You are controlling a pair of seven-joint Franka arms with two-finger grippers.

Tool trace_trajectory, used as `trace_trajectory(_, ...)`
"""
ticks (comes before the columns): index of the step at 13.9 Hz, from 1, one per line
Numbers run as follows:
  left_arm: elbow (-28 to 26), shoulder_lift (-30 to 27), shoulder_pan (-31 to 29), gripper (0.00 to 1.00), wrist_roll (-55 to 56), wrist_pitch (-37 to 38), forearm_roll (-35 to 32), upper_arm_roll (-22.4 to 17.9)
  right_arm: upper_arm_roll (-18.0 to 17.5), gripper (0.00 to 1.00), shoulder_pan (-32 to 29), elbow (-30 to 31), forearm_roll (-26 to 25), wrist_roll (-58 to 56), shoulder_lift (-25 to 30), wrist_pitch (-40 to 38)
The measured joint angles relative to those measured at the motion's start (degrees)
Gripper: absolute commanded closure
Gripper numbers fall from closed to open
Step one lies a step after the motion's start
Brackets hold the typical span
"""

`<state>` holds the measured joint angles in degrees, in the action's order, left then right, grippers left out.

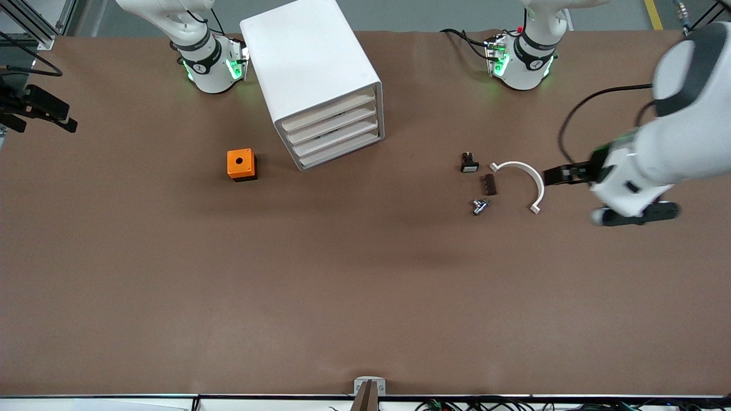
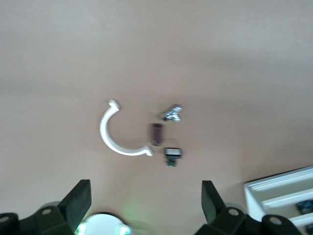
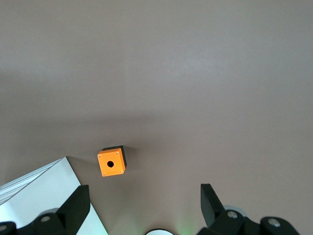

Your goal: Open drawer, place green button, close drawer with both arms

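The drawer cabinet (image 1: 320, 85) is a white box with several drawer fronts (image 1: 337, 134), all shut; its corner also shows in the left wrist view (image 2: 281, 193) and the right wrist view (image 3: 44, 191). The button (image 1: 469, 162) (image 2: 172, 155), a small black blocky part, lies on the table toward the left arm's end. My left gripper (image 1: 562, 174) (image 2: 146, 200) hangs open and empty, high over that end of the table. My right gripper (image 3: 145, 205) is also open and empty, high over the table near the cabinet, and is at the left edge of the front view.
Beside the button lie a white half-ring (image 1: 522, 177) (image 2: 115, 132), a brown piece (image 1: 489, 184) (image 2: 156, 133) and a small silver-and-black part (image 1: 480, 206) (image 2: 172, 113). An orange box with a hole (image 1: 241, 164) (image 3: 111, 163) stands beside the cabinet. Black gear (image 1: 37, 107) juts in at the table's edge.
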<state>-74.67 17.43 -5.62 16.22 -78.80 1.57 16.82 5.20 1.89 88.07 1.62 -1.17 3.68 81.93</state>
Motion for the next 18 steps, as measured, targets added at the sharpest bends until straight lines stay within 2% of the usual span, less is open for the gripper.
trace_trajectory(2, -1.0, -1.5, -4.8, 0.01, -5.4, 0.1, 0.0, 0.0, 0.1, 0.0, 0.0, 0.0, 0.0, 0.0, 0.0, 0.0)
trace_trajectory(5, -1.9, -2.6, -7.0, 0.01, -9.1, 0.0, -0.2, 0.0, 0.1, 0.0, 0.0, 0.0, 0.0, 0.0, 0.0, 0.0)
trace_trajectory(7, -2.6, -3.2, -4.9, 0.01, -10.0, -0.6, -0.6, -2.3, 0.2, 0.0, 0.0, 0.0, 0.0, 0.0, 0.0, 0.0)
trace_trajectory(9, -3.4, -3.6, 1.2, 0.01, -11.6, -1.2, -0.6, -9.3, 0.2, 0.0, 0.0, 0.0, 0.0, 0.0, 0.0, 0.0)
trace_trajectory(12, -8.5, -6.4, 6.2, 0.01, -12.3, -6.5, -0.6, -15.0, 0.2, 0.0, 0.0, 0.0, 0.0, 0.0, 0.0, 0.0)
trace_trajectory(15, -18.7, -12.8, 6.9, 0.01, -12.5, -14.9, -0.6, -16.7, 0.2, 0.0, 0.0, 0.0, 0.0, 0.0, 0.0, 0.1)
trace_trajectory(18, -22.2, -16.7, 7.0, 0.01, -12.7, -17.0, -0.6, -16.8, 0.2, 0.0, 0.0, 0.0, 0.0, -0.1, 0.0, 0.5)
